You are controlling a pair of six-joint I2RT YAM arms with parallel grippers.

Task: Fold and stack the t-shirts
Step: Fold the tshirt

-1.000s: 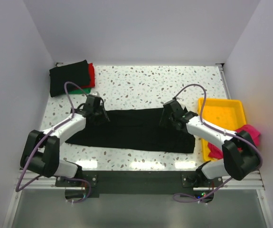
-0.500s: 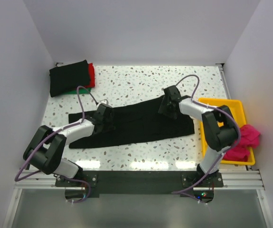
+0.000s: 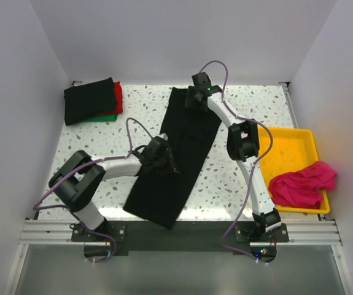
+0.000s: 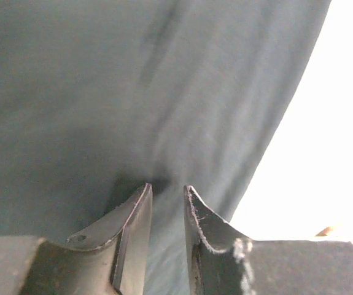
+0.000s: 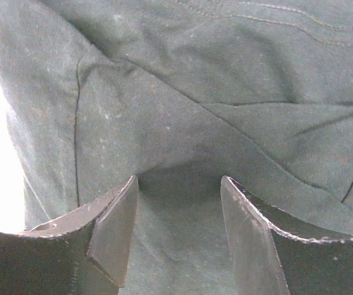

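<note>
Far left corner: folded stack [image 3: 90, 101], black over red over green, well apart from the work.

Next, the left gripper [image 3: 162, 161] sits on the left edge of the black t-shirt [image 3: 188, 141], abt mid-length. In its wrist view the jaws are slightly apart w/ no fold of cloth in the gap, so we read it as pressing on the shirt.

The shirt lies on the table [image 3: 145, 104] as a long narrow band. Its long axis runs from far centre to the near edge, leaning left as it comes near. The near end lies loose.

The right gripper [image 3: 199, 98] is at the band's far end. In its wrist view the jaws are part-way apart w/ cloth lying beneath them, so we judge it pressing too.

Far right: magenta t-shirt [image 3: 302, 184], crumpled in the yellow tray [image 3: 290, 140].

Key relation, we think: both contact pts lie on one axis, right at the far end, left at mid. The free half lies nearward of the left gripper, so the left arm is nearer to it. Next fold prob. goes end to end.
</note>
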